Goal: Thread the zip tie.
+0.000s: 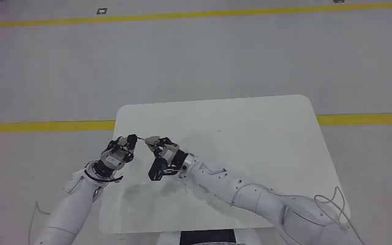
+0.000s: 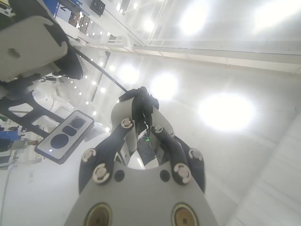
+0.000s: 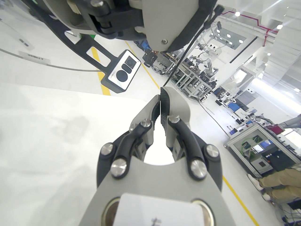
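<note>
Right gripper, closest in, is pinching its fingers tight on the thin tip of the black zip tie. Left gripper is clenching the other end, which is hard to make out between its fingers. Both are hovering over the white desk.

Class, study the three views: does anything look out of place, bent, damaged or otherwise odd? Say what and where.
Nothing stands out. The zip tie runs straight between the left gripper and the right gripper, both shut on it, above the white table. No kink or break shows.
</note>
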Robot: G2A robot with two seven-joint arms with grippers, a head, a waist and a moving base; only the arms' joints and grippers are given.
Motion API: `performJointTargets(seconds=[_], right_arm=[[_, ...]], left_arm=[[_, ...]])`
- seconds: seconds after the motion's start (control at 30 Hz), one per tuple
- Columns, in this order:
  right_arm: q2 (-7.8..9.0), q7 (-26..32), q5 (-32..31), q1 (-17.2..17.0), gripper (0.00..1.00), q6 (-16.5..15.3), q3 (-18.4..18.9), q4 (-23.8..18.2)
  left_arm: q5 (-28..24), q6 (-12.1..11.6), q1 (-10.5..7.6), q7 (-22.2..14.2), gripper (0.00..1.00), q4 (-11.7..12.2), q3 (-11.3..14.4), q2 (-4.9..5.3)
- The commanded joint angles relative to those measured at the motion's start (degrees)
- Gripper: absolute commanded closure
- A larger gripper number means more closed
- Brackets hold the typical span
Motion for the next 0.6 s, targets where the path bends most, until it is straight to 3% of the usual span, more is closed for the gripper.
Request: performJointTargets(seconds=[0.0,0.57], right_arm=[[0.10,0.48,0.00,0.21,1.00,0.00,-0.30,-0.04],[0.78,3.04,0.00,0.79,1.00,0.00,-1.42,-0.94]], left_arm=[[0.00,0.00,0.00,0.00,1.00,0.00,0.00,0.00],[0.00,0.00,0.00,0.00,1.00,0.00,0.00,0.00]])
